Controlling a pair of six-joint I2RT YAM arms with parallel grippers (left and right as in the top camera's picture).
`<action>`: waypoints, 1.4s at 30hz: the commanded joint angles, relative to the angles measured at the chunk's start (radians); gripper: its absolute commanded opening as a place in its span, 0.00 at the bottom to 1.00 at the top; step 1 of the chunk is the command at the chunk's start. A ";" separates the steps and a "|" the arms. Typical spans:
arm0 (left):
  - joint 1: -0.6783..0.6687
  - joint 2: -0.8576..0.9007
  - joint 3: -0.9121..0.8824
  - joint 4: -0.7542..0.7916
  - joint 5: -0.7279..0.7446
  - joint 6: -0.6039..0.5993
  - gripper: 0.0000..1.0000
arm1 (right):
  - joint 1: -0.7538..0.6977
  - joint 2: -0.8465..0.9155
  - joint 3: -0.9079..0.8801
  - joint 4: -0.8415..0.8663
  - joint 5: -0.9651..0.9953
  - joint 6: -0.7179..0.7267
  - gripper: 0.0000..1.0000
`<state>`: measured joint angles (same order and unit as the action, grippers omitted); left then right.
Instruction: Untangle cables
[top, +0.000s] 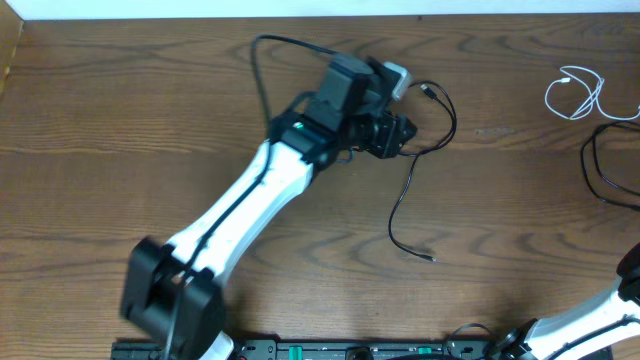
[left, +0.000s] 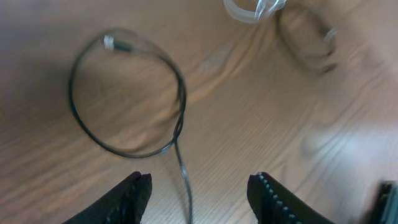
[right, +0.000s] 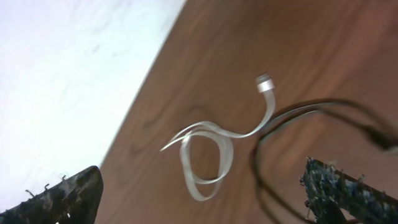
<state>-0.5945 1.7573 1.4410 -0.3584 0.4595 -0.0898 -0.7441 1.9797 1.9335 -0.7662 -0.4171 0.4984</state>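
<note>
Mid-table: left end effector (left: 199, 184) over black cable (left: 182, 102); white cable (right: 271, 104) far right.

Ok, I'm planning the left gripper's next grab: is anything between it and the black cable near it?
Nothing visible. The open left gripper faces bare table, and the black cable loops just ahead of it. In the wrist view the cable's tail runs back between the jaws.

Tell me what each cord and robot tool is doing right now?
middle black cord, lying loose, curved into a loop.
white cord, lying loose, curled.
right black cord, looped, partly out of view.
left tool, open, empty, over middle black cord.
right tool, open, empty.
</note>
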 joint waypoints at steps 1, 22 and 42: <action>-0.019 0.133 0.119 -0.056 -0.054 0.133 0.57 | 0.045 -0.037 0.000 -0.007 -0.202 0.024 0.99; -0.078 0.607 0.526 -0.275 -0.211 0.536 0.54 | 0.256 -0.037 0.000 -0.095 -0.059 -0.078 0.99; -0.069 0.626 0.557 -0.257 -0.317 0.491 0.25 | 0.289 -0.037 0.000 -0.105 -0.060 -0.097 0.99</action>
<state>-0.6743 2.4172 1.9514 -0.6178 0.2050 0.4347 -0.4751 1.9781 1.9335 -0.8707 -0.4774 0.4252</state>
